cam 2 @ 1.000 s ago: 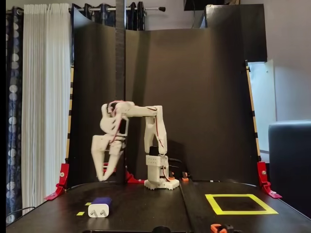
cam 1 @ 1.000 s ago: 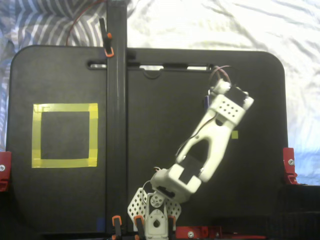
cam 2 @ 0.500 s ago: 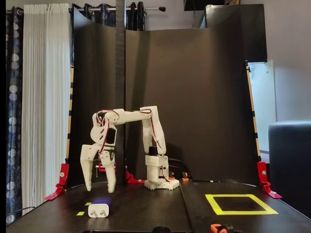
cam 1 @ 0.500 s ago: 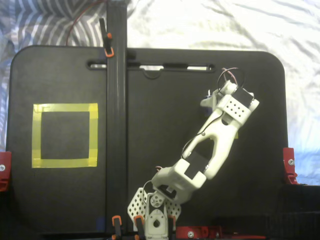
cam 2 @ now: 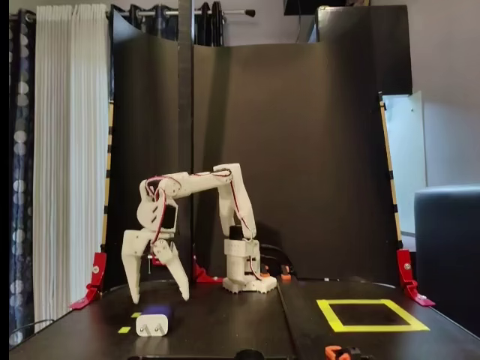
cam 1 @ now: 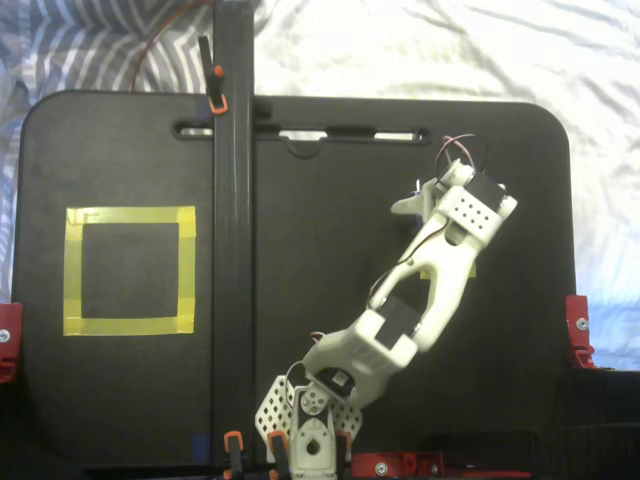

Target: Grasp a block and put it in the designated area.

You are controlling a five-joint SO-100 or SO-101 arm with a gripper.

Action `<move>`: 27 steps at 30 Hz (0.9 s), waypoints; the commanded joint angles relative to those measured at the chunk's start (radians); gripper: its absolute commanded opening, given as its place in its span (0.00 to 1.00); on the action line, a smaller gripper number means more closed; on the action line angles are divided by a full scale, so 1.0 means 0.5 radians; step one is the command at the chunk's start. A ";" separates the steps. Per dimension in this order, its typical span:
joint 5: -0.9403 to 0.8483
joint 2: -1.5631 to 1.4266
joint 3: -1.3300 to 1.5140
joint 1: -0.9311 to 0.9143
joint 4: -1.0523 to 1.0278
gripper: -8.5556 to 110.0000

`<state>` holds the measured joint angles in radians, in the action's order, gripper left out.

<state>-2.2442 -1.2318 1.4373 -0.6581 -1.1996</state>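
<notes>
Arm bent over, gripper [cam 2: 155, 291] pointing down above the block [cam 2: 153, 321].
Its 2 fingers are spread wide (empty), tips clear of the table [cam 2: 225, 322].

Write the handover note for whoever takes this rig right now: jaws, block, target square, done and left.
Gripper: jaws spread open, empty, pointing down, hanging above and just behind the block in the front fixed view.
Block: on the black table, prongs toward the camera, left side of that view; the arm hides it in the top-down fixed view.
Designated area: yellow tape square, empty, across the table from the block.
Done: approach only.
Left: lower, close on the block, carry it over, set it inside the square.
</notes>
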 commanded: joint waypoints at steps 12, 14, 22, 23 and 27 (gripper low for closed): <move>-0.077 0.160 -0.071 -0.034 0.092 0.39; -0.086 0.175 -0.071 -0.034 0.092 0.39; -0.095 0.224 -0.067 -0.031 0.110 0.39; -0.095 0.230 -0.067 -0.031 0.117 0.39; -0.104 0.264 -0.067 -0.028 0.144 0.39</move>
<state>-2.2902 -1.0968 1.4358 -0.6719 -1.1351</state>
